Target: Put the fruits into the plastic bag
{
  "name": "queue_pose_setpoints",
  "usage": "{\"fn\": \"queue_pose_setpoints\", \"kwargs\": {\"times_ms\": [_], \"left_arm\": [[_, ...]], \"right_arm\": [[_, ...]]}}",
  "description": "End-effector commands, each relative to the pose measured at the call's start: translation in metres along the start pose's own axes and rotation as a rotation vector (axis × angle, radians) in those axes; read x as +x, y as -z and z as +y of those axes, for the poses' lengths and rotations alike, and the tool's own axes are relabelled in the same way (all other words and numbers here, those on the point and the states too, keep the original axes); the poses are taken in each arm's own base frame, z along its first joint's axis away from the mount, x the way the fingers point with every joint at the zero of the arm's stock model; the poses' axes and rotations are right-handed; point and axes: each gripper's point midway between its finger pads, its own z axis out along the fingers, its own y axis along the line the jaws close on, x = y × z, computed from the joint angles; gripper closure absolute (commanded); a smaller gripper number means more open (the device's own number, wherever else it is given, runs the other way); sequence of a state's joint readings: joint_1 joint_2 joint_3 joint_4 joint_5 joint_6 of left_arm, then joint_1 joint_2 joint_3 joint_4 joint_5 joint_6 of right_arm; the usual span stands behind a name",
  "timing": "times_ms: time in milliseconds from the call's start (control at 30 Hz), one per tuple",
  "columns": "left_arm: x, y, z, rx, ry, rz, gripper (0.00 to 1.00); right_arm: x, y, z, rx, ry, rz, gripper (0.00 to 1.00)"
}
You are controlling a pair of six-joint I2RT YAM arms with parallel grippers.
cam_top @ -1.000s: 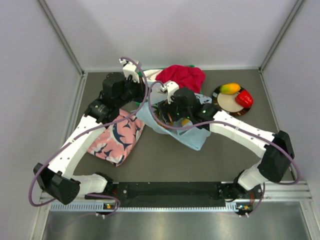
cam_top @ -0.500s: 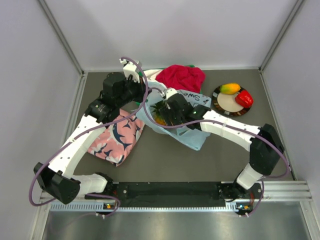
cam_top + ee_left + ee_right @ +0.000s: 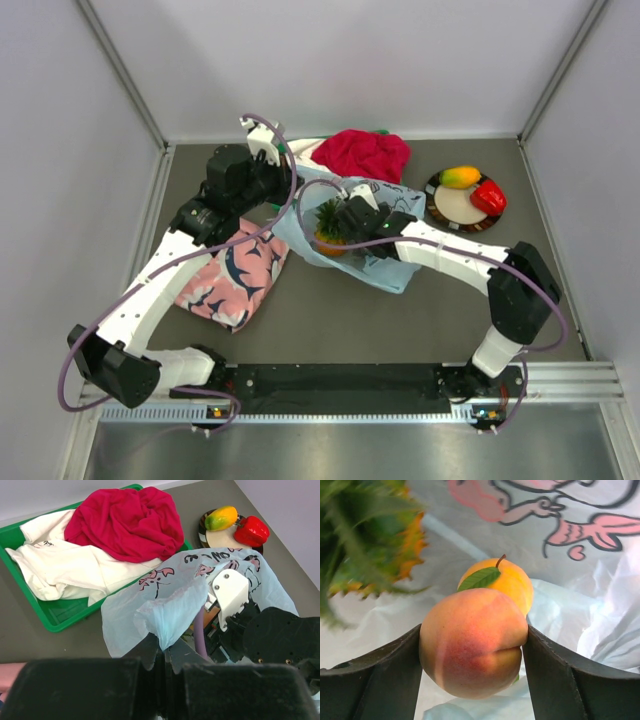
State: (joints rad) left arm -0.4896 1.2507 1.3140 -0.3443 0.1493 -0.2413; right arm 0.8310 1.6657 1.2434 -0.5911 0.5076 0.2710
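Note:
The light-blue plastic bag (image 3: 385,265) lies at the table's middle. My left gripper (image 3: 165,652) is shut on a bunched edge of the bag (image 3: 175,605) and holds it up. My right gripper (image 3: 472,645) is inside the bag, shut on the orange-pink peach (image 3: 472,642). The pineapple (image 3: 365,545) and an orange fruit with a green leaf (image 3: 502,580) lie in the bag behind the peach. The pineapple also shows in the top view (image 3: 328,225). The mango (image 3: 460,177) and the red pepper-like fruit (image 3: 488,197) rest on a round plate (image 3: 452,207) at the right.
A green tray (image 3: 60,617) with white and red clothes (image 3: 125,522) stands behind the bag. A pink shark-print cloth (image 3: 232,272) lies at the left. My right arm (image 3: 280,635) crosses over the bag close to my left gripper.
My right gripper has moved right and deeper into the bag with the peach. The pineapple now shows in the top view. My left gripper has stayed put on the bag.

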Motion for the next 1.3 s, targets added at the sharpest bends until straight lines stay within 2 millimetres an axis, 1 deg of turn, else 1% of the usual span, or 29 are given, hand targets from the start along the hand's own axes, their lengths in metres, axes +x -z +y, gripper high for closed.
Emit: {"fn": "queue_pose_setpoints", "kwargs": {"times_ms": [0,133,200,267,300,367,400,467,500,567,600,700,933,1000,1200,1267], "left_arm": [[-0.018,0.006,-0.006,0.022,-0.009,-0.060,1.00],[-0.019,0.006,-0.006,0.021,-0.009,-0.064,1.00],[-0.018,0.006,-0.006,0.022,-0.008,-0.060,1.00],[-0.018,0.005,-0.006,0.023,-0.008,-0.060,1.00],[-0.017,0.005,-0.006,0.023,-0.007,-0.059,1.00],[-0.018,0.006,-0.007,0.024,-0.007,-0.062,1.00],[-0.018,0.006,-0.006,0.024,-0.007,-0.060,1.00],[-0.019,0.006,-0.007,0.024,-0.007,-0.063,1.00],[-0.018,0.006,-0.007,0.024,-0.007,-0.062,1.00],[-0.019,0.006,-0.007,0.026,-0.007,-0.063,1.00],[-0.019,0.006,-0.008,0.027,-0.006,-0.062,1.00],[-0.019,0.007,-0.008,0.029,-0.007,-0.063,1.00],[-0.019,0.007,-0.007,0.026,-0.006,-0.064,1.00],[-0.019,0.007,-0.008,0.028,-0.006,-0.064,1.00],[-0.020,0.007,-0.008,0.027,-0.007,-0.067,1.00],[-0.020,0.008,-0.008,0.027,-0.007,-0.068,1.00]], "right_arm": [[0.017,-0.009,-0.025,0.097,-0.062,0.055,0.83],[0.027,-0.014,-0.025,0.101,-0.078,0.081,0.81],[0.027,-0.015,-0.024,0.098,-0.083,0.084,0.78],[0.027,-0.015,-0.021,0.084,-0.090,0.083,0.72],[0.026,-0.015,-0.021,0.081,-0.095,0.081,0.66],[0.022,-0.013,-0.018,0.064,-0.108,0.069,0.61],[0.021,-0.012,-0.019,0.060,-0.111,0.064,0.53],[0.019,-0.010,-0.016,0.043,-0.121,0.057,0.46],[0.018,-0.010,-0.015,0.036,-0.126,0.051,0.40],[0.015,-0.007,-0.014,0.021,-0.138,0.042,0.33],[0.015,-0.007,-0.013,0.014,-0.141,0.039,0.27],[0.012,-0.004,-0.009,-0.015,-0.154,0.025,0.20],[0.006,0.002,-0.003,-0.065,-0.179,0.001,0.14],[0.001,0.006,0.001,-0.095,-0.191,-0.015,0.12],[-0.017,0.017,0.006,-0.154,-0.232,-0.081,0.11],[-0.024,0.025,0.008,-0.182,-0.247,-0.110,0.11]]}}
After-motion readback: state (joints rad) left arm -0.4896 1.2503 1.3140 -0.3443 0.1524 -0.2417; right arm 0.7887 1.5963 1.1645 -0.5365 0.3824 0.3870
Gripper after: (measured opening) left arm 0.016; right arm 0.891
